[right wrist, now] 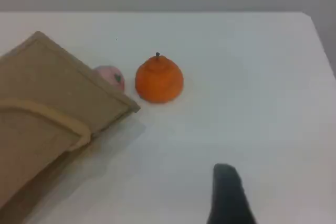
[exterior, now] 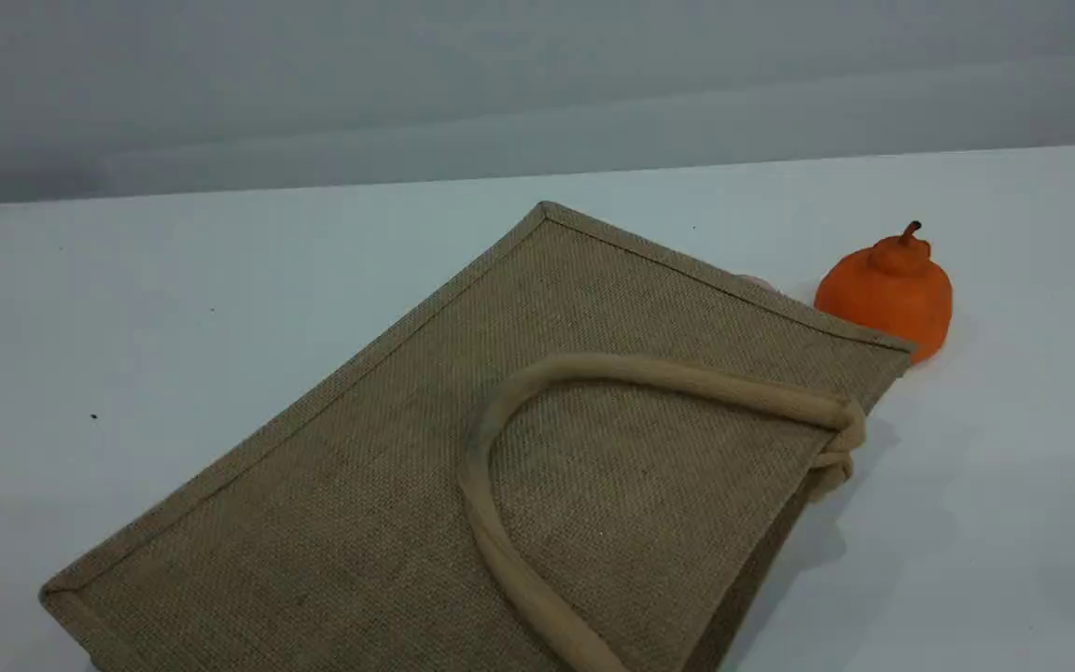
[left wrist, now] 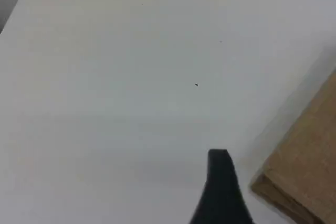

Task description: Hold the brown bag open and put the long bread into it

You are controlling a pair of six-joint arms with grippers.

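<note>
The brown bag (exterior: 388, 504) lies flat on the white table, its mouth toward the right. One beige loop handle (exterior: 668, 373) rests on top of it. A corner of the bag (left wrist: 304, 171) shows at the right of the left wrist view, and its mouth end (right wrist: 47, 87) fills the left of the right wrist view. The long bread is out of view. My left gripper's one visible dark fingertip (left wrist: 220, 182) hovers over bare table left of the bag, holding nothing. The right gripper's fingertip (right wrist: 228, 195) hangs over bare table right of the bag, also holding nothing. Neither arm shows in the scene view.
An orange fruit with a stem (exterior: 887, 294) (right wrist: 159, 80) stands just behind the bag's far right corner. A small pink fruit (right wrist: 109, 74) lies beside it, mostly hidden behind the bag's edge (exterior: 757, 281). The table's right edge (right wrist: 320, 35) is near.
</note>
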